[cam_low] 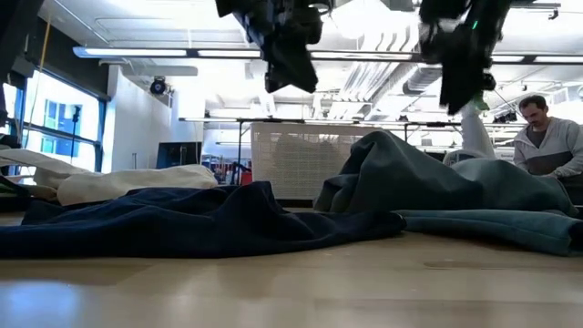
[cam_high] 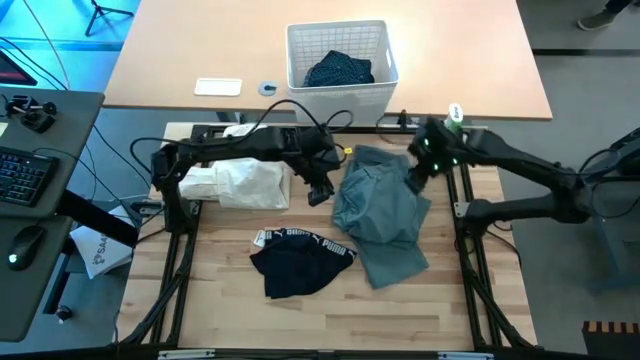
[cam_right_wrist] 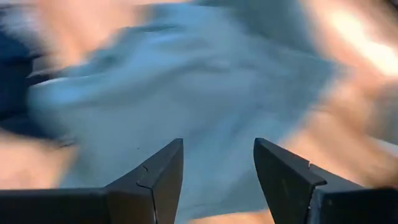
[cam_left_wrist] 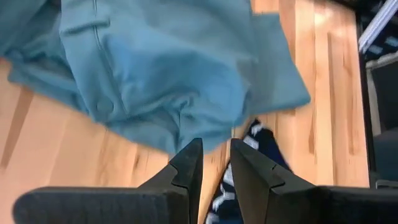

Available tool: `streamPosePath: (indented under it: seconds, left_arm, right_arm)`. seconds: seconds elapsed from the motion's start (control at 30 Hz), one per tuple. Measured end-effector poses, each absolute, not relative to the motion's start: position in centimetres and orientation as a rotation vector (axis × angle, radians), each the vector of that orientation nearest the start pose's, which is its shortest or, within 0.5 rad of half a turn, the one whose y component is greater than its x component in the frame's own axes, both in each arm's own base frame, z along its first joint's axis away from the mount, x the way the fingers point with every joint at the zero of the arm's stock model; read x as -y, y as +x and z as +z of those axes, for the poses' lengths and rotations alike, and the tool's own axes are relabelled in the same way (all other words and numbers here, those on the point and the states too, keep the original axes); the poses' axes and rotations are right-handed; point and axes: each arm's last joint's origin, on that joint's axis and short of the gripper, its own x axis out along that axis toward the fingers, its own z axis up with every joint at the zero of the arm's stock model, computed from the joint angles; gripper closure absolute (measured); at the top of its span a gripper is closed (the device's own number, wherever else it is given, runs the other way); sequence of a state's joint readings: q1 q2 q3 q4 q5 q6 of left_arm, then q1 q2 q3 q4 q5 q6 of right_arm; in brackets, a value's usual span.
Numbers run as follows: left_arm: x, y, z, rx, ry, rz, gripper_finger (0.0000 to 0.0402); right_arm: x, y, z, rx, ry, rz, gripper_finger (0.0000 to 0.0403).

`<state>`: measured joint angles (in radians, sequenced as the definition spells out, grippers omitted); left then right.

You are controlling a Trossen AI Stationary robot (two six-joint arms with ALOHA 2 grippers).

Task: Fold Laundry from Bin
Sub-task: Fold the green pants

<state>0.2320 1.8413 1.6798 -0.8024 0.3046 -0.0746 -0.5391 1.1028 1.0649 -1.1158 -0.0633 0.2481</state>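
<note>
grey-green top (cam_high: 380,205) lies between both tools; black piece (cam_high: 300,262) nearer front.

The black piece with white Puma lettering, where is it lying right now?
In the high view the black piece with white Puma lettering lies on the wooden table's near middle, touching the crumpled grey-green top to its right, below the white cloth.

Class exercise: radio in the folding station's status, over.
Left gripper and right gripper open, empty, above grey-green top. Top crumpled, unfolded. Black Puma piece alongside.

The front of the surface (cam_high: 330,320) is bare wood. The grey-green top (cam_high: 382,215), black piece (cam_high: 298,262) and white cloth (cam_high: 240,183) fill its middle.
</note>
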Motion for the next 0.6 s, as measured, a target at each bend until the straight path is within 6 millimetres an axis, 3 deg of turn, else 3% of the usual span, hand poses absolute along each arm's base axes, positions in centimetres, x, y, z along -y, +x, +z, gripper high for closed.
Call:
streamPosePath:
  seconds: [0.13,0.23,0.33,0.5,0.6]
  left_arm:
    - [-7.8,37.8,30.8,-0.956,-0.307,-0.046,0.0332]
    - [-7.4,36.8,32.1,-0.945,-0.292,-0.055,0.0332]
    - [-6.8,35.7,33.4,-0.942,-0.268,-0.072,0.0332]
    - [-6.0,33.7,34.9,-0.967,-0.217,-0.09,0.0332]
    - [-5.9,32.9,35.1,-0.997,-0.177,-0.078,0.0332]
  right_arm:
    - [5.6,17.1,30.4,-0.927,0.65,-0.286,0.0214]
    - [3.2,18.0,29.1,-0.866,0.612,-0.108,0.0212]
    - [1.1,18.9,26.9,-0.944,0.547,0.015,0.0191]
    - [-1.9,21.2,24.6,-0.983,0.262,0.23,0.0117]
    - [-3.3,22.6,22.9,-1.01,0.032,0.186,0.0082]
